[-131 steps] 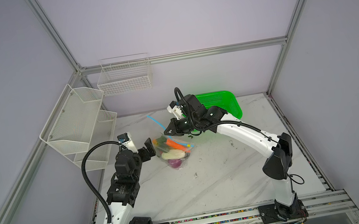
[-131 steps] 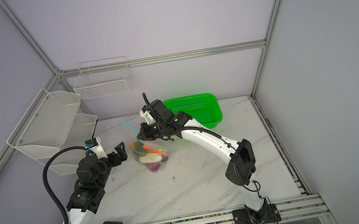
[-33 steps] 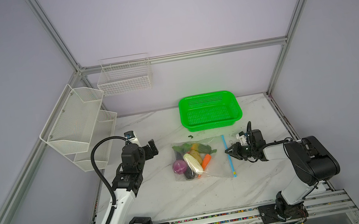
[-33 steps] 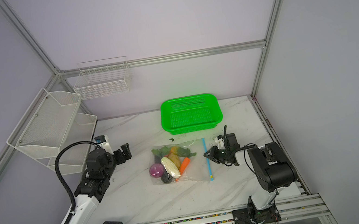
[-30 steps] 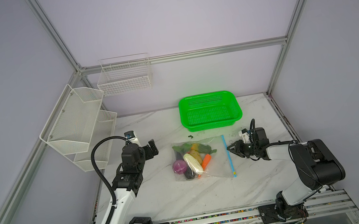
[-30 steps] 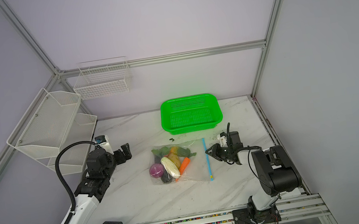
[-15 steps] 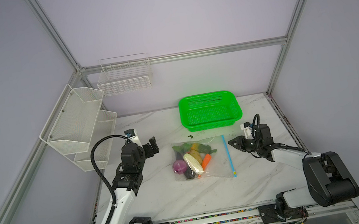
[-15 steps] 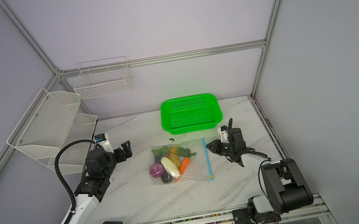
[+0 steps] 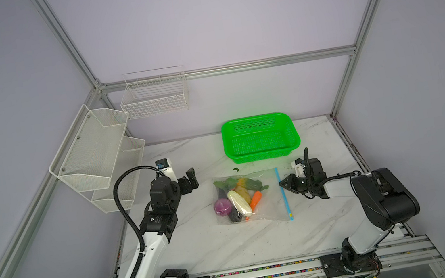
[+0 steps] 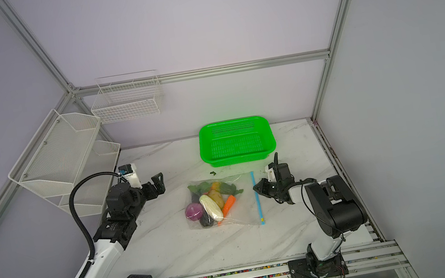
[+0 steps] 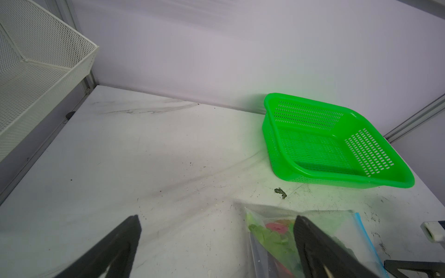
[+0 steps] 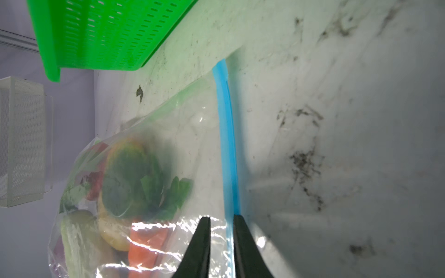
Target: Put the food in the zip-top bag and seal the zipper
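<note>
**Stock of the table: filled bag, two arms, surrounding fixtures**

1. The zip-top bag (image 9: 268, 208): clear and crinkly, lying flat on the marble table (image 9: 202, 248) near the centre in both top views.
2. The food (image 9: 237, 201): all heaped inside the bag's left half.
   - Greens (image 9: 223, 183) lie at the far end.
   - Also visible are a purple onion (image 9: 222, 207), a white oblong (image 9: 239, 202), a potato (image 9: 243, 192), an orange carrot (image 9: 255, 198) and a dark eggplant (image 9: 234, 216).
3. The zipper (image 9: 284, 196): a light blue strip down the bag's right edge. A yellow slider tab (image 10: 262, 218) sits at its near end.
4. Right gripper (image 9: 282, 183): low on the table, its tip at the zipper's upper half.
   - In the right wrist view the right gripper (image 12: 220, 217) has its jaws a narrow slit apart, with the blue strip running into that slit.
   - The fingers cover the strip there, so I cannot tell whether they pinch it.
5. Left gripper (image 9: 191, 181): left of the bag and clear of it, with its jaws spread wide and nothing between them. In the left wrist view one finger (image 11: 313, 245) blocks part of the bag's corner.
6. Green basket (image 9: 263, 156): perforated plastic, behind the bag in the upper middle of the table.
7. Green scrap (image 9: 236, 169): loose on the marble between the basket and the bag.
8. White mesh shelf rack (image 9: 93, 154): on the left wall.
9. White wire basket (image 9: 154, 96): hung on the back wall.
</note>
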Controlling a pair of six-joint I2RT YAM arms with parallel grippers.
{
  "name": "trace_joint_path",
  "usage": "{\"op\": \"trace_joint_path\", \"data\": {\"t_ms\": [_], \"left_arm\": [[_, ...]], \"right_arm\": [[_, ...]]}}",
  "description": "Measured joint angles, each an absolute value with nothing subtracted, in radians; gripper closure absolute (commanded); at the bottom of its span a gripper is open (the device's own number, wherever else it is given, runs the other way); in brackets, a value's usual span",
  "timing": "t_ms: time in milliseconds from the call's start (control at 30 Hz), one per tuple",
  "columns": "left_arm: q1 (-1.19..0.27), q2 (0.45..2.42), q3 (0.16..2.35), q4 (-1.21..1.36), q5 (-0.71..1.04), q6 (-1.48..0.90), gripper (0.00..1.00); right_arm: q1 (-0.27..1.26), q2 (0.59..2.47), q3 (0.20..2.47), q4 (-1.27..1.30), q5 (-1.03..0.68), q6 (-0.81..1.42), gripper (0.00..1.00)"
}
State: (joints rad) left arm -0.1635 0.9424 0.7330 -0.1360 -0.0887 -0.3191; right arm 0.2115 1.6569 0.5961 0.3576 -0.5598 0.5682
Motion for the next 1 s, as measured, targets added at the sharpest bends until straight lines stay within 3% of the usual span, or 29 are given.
{"op": "trace_joint_path", "data": {"t_ms": [267,533,767,1000], "left_arm": [[-0.163,0.960,0.715,-0.133,-0.120,-0.318,0.00],[-0.163,1.016,0.530,0.088,-0.216,-0.245,0.00],[-0.128,1.102,0.429,0.275,-0.294,-0.149,0.00],[-0.069,1.224,0.423,0.419,-0.296,-0.134,0.00]], "right_arm": [[0.212,1.660,0.638,0.329,-0.519,0.565,0.76],[0.194,1.279,0.654,0.278,-0.322,0.385,0.76],[0.188,1.126,0.556,0.503,-0.047,0.142,0.44],[0.188,1.139,0.314,0.863,0.121,-0.065,0.38]]}}
